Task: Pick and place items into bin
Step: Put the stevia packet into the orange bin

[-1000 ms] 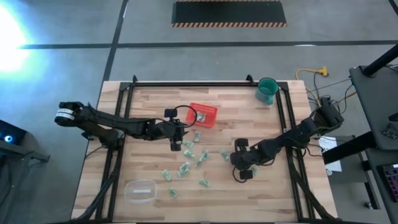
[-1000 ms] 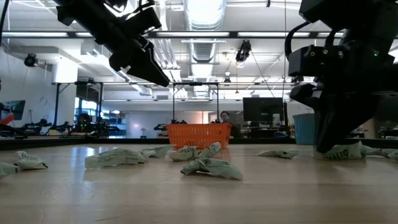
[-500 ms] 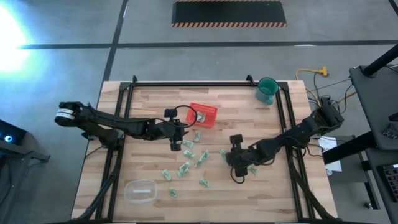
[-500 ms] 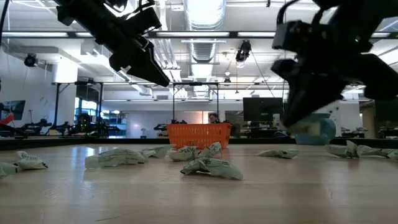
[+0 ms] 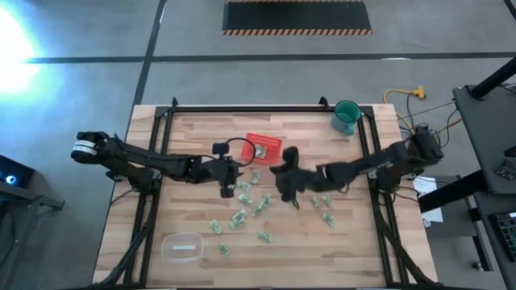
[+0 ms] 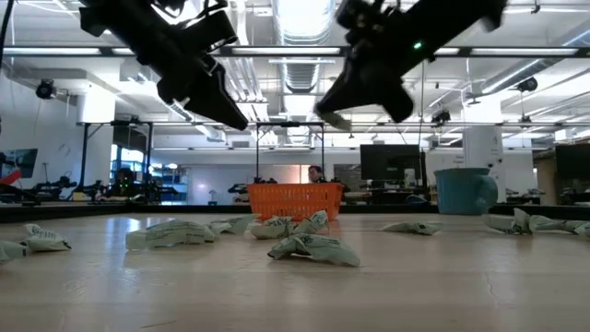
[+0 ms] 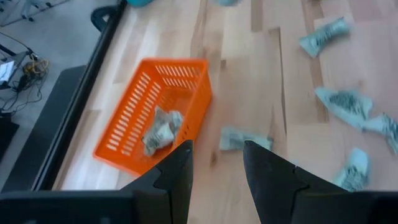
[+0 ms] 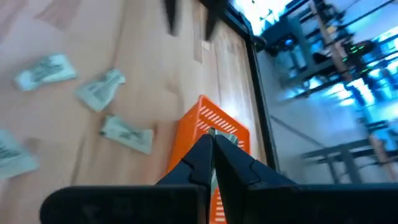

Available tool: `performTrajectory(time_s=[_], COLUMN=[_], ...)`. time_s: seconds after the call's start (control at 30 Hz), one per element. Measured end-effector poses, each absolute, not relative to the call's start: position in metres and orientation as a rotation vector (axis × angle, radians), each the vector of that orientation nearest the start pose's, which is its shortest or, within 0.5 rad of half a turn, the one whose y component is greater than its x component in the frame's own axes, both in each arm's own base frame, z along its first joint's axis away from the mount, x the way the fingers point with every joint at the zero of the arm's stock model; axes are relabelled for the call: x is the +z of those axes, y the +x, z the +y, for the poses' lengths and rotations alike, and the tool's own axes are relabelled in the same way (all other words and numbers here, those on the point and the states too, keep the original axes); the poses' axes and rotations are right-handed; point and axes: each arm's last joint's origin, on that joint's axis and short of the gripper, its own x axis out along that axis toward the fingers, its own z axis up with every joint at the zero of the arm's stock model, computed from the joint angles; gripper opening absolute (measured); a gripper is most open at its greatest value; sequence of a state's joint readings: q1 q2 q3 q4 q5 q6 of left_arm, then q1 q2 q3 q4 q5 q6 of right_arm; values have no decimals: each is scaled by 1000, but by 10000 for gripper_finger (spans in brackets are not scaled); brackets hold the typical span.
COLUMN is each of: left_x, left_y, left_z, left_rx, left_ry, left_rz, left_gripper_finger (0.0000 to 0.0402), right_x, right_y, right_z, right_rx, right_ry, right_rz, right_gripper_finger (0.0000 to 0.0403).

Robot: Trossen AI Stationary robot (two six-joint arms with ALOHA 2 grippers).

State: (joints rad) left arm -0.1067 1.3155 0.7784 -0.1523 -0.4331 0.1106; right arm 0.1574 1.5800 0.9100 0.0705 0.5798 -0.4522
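Wood, plastic and crinkled wrappers on our bench

We see a pale wooden plank table (image 5: 193,213) with a smooth, faintly satin grain, framed by matt black metal rails (image 5: 151,173); on it a bright orange-red slotted plastic tray (image 7: 163,99), slightly glossy, a teal-green smooth plastic cup (image 5: 347,118), a clear rounded plastic container (image 5: 181,246), and small pale-green and white crumpled wrapper pieces (image 6: 312,247) that look papery and creased.

Wooden table (image 5: 193,133), red bin (image 5: 264,148), scattered items (image 5: 242,216), teal cup (image 5: 347,118), clear container (image 5: 182,246)
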Motion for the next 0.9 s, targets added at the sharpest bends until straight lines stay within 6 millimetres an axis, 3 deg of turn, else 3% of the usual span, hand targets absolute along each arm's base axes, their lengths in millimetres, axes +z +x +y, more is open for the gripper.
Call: performTrajectory(time_s=[0.2,0.37,0.63,0.9], left_x=[221,221,221,221], left_y=[263,262,262,262], left_z=[-17,-17,-17,-18], left_rx=[266,266,266,276], left_ry=[305,308,308,278], left_rz=[745,749,748,743], left_gripper_finger=[125,125,125,125], right_x=[206,204,198,176], right_y=[329,327,333,341], right_z=[-21,-51,-67,-84], right_rx=[-323,-294,-251,-284], right_ry=[-525,-401,-343,-350], right_rz=[680,667,599,618], right_gripper_finger=[8,8,8,11])
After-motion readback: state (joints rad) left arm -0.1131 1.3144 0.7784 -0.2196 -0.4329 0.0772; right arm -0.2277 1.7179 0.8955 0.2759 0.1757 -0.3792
